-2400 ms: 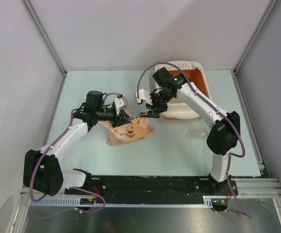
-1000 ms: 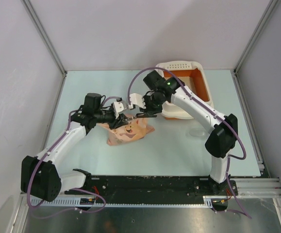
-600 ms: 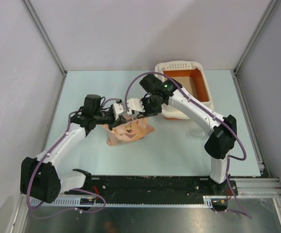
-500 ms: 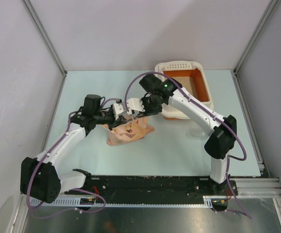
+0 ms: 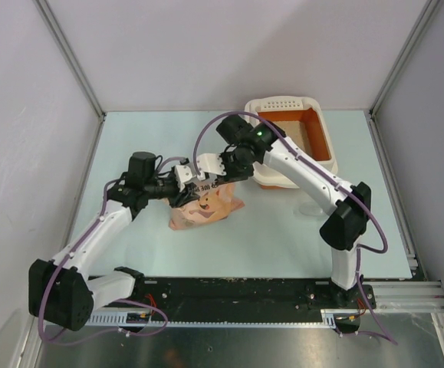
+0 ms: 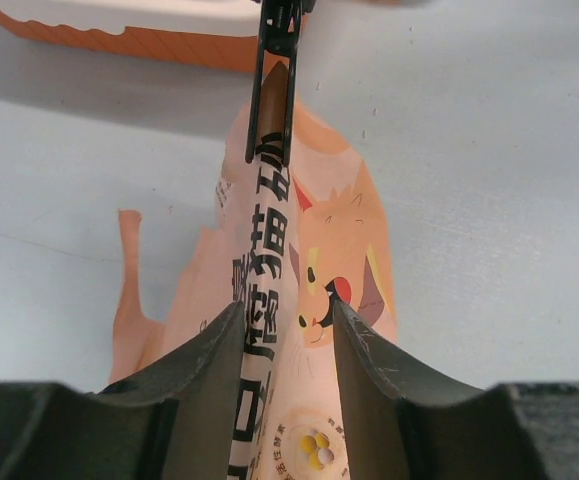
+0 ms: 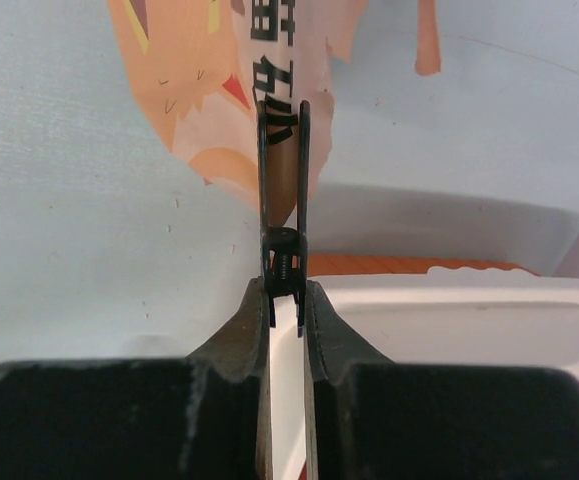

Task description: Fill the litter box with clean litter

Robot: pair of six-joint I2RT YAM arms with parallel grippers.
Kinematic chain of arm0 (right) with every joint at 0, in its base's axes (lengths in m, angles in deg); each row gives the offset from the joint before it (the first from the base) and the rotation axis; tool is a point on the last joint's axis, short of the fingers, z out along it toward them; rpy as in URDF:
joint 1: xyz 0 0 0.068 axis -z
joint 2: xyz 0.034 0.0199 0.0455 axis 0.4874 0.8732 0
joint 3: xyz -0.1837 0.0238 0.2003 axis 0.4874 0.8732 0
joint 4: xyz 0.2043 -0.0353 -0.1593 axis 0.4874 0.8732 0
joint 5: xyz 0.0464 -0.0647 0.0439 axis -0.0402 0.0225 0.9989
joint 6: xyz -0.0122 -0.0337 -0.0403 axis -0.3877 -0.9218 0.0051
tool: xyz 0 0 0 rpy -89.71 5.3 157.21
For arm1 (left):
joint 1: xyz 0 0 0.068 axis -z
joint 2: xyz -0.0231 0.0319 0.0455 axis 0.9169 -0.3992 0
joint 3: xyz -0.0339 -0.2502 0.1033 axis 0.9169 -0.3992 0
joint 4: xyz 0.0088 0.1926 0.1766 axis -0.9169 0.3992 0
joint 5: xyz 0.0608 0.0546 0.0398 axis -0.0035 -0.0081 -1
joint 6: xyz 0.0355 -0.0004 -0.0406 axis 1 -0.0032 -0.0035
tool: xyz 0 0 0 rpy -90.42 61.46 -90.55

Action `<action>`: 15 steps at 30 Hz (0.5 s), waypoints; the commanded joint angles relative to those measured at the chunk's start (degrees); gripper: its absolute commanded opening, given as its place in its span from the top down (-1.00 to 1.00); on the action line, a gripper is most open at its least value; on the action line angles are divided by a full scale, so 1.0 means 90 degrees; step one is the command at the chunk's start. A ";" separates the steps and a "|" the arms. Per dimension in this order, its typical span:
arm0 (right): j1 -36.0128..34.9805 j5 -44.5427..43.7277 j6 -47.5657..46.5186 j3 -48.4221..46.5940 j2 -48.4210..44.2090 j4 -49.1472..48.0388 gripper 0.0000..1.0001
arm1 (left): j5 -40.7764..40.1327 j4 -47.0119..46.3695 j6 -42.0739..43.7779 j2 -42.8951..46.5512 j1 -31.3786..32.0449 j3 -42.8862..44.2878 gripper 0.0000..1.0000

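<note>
Right arm has stayed at the bag of litter (image 5: 206, 208), its tool rising a little; left arm has drawn its elbow back a little. Both tools now meet at the bag's top edge.

- Right tool (image 7: 287, 290): closed tight on the handles of the black clip (image 7: 283, 250). Clip is not on yet, its blades stand open astride the folded bag top.
- Left tool (image 6: 287, 308): fingers straddle the same fold lower down, bag material filling the gap. They stand open around it, not pinching; contact on the far finger not fully clear.
- Bag: lies on the desk (image 5: 283, 238), just near and left of the box's near corner, apart from it. Top fold is raised as a ridge between the two tools. No granules visible; bag folded, not yet clipped.
- Box: far right of desk, long axis running away from the arm bases, perforated strip at the far end. Orange walls visible.

Key relation: fold and clip share one line, running from the left tool through the clip to the right tool, with the box rim straight behind the right tool. Judgement: clip is already squeezed open and needs sliding on along that line, toward the left tool, while the left tool anchors the fold. Right arm is the nearer one to the box.
</note>
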 commanded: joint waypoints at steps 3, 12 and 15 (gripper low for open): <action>-0.0206 0.0250 -0.0064 -0.0812 0.0338 0.0054 1.00 | -0.0463 0.0123 -0.0304 0.0565 -0.0123 -0.0368 0.06; -0.0246 0.0494 0.0005 -0.1057 0.0632 0.0455 1.00 | -0.2307 0.0123 -0.0948 0.1493 -0.0064 -0.1081 -0.36; -0.0246 0.0572 0.0014 -0.1067 0.0671 0.0455 1.00 | -0.2709 0.0123 -0.0948 0.1620 -0.0015 -0.1286 -0.39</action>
